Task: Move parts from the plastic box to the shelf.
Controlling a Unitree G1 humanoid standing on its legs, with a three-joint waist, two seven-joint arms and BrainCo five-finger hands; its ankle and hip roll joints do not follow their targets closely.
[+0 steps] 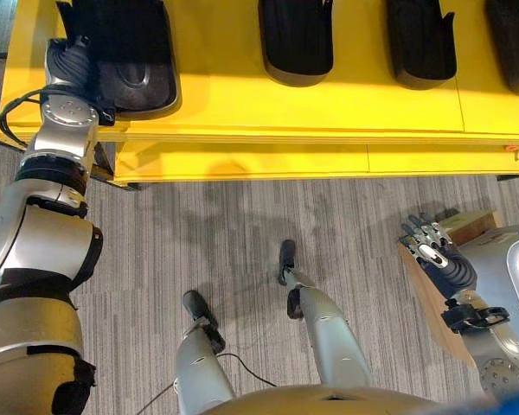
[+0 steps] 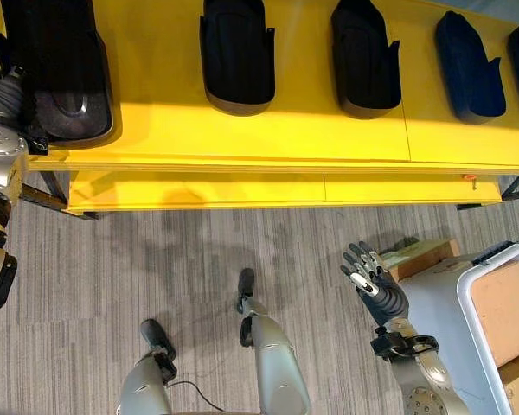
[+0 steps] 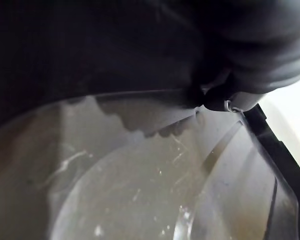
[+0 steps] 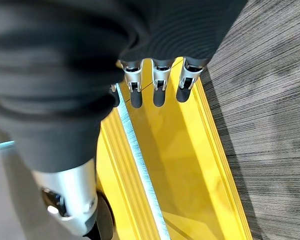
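A: Grey striped carpet [image 1: 242, 233] fills the lower half of the head views, and a long yellow shelf [image 2: 242, 138] runs across the top of the frame. What sits on it?

B: A row of black moulded plastic parts. One [image 1: 296, 36] lies top centre in the left eye view, with more to its right, each set apart from its neighbour, probably so each has its own spot.

A: And the left hand?

B: The left hand [image 1: 69, 59] is up at the upper left of the frame, its dark ribbed cover against the leftmost black moulded part [image 1: 125, 52] on the shelf. The fingers are hidden at the part, so I cannot tell whether they clasp it or have let go. The left wrist view is pressed close to a smooth dark surface, which I judge to be that same part.

A: So that part is already on the shelf?

B: It rests there, near the front edge. I read this as the placing step.

A: The right hand?

B: The right hand [image 2: 369, 278] hangs at lower right, fingers straight and loosely spread, holding nothing. It hovers beside the white plastic box [image 2: 471, 298], which carries brown cardboard-coloured pieces [image 2: 504, 311], likely ready to fetch the next part.
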